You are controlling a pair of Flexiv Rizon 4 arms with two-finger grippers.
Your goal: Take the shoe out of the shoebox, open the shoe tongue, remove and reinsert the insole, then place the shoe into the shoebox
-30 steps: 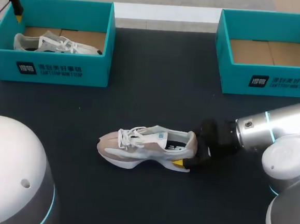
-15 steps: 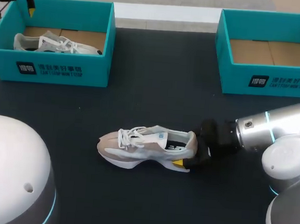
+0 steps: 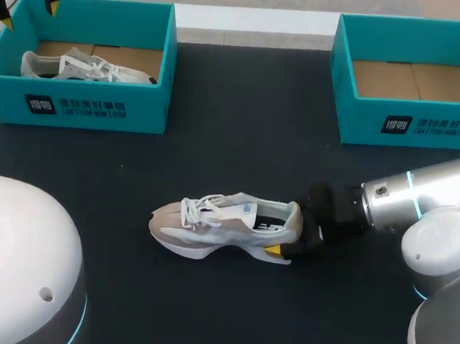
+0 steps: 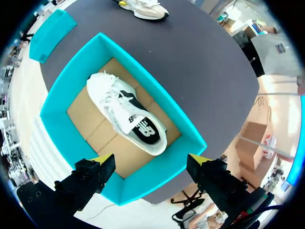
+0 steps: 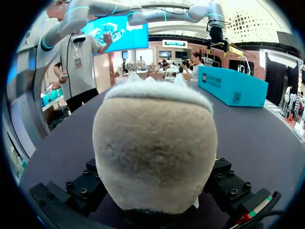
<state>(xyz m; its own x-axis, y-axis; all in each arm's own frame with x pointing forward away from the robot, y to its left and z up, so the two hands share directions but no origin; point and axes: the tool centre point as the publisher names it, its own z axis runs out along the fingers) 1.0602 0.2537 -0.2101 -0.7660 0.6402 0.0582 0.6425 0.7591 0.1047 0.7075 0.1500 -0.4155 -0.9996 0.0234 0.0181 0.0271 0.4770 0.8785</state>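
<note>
The shoe [image 3: 226, 223] lies on the surface [image 3: 243, 109], its long axis running from the toe on my left to the heel on my right. The right gripper [image 3: 289, 234] is clamped on the heel, so it is the nearer. The left gripper [image 3: 26, 12], fingers spread and empty, hangs well beyond the shoe's toe. Since the earlier frames only this gripper has shifted and turned.

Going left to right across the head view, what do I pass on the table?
left shoebox with a white shoe in it → beige shoe on the table → right gripper shut on its heel → right shoebox, nothing in it
</note>
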